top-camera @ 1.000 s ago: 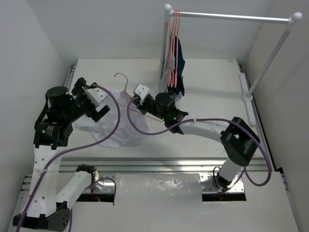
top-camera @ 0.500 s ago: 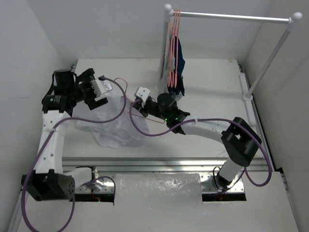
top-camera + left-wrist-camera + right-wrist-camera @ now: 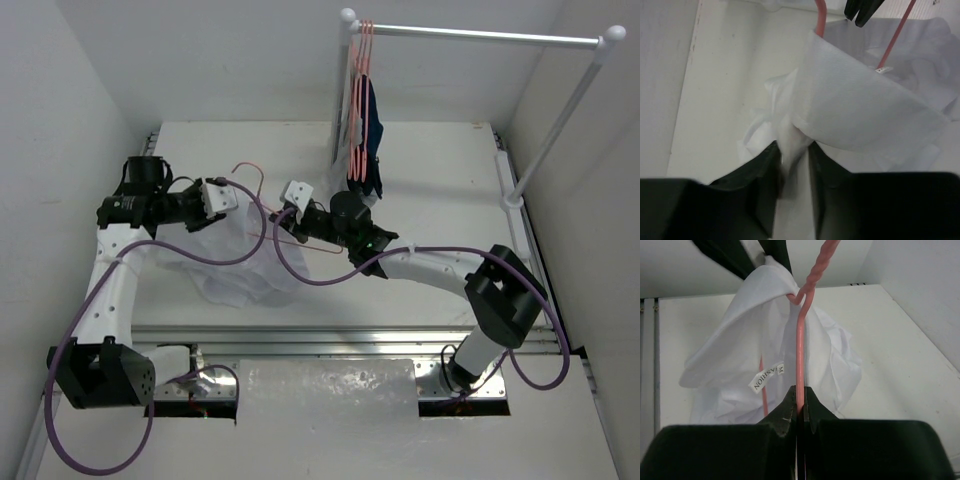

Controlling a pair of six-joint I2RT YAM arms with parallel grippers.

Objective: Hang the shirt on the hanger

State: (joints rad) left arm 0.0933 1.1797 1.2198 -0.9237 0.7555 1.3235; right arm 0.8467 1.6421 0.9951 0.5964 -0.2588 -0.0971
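Observation:
The white shirt [image 3: 235, 265] lies bunched on the table, its collar [image 3: 860, 105] lifted over the pink wire hanger [image 3: 250, 172]. My left gripper [image 3: 792, 146] is at the collar's left end, and a fold of shirt fabric is pinched between its dark fingers [image 3: 765, 185]. My right gripper [image 3: 800, 390] is shut on the hanger's straight wire [image 3: 800, 350], just below the twisted neck. In the top view the left gripper [image 3: 232, 196] and the right gripper [image 3: 283, 212] face each other across the collar. A label [image 3: 767, 377] shows inside the shirt.
A white clothes rack [image 3: 480, 35] stands at the back right, with a bunch of pink hangers bearing navy and grey garments [image 3: 366, 135] just behind my right wrist. Purple cables [image 3: 250, 235] loop over the shirt. Walls close in the left and right sides.
My left arm swung from the shirt's left side down and in to the collar, and its jaws closed from wide open onto the fabric. The right gripper kept its hold on the hanger.

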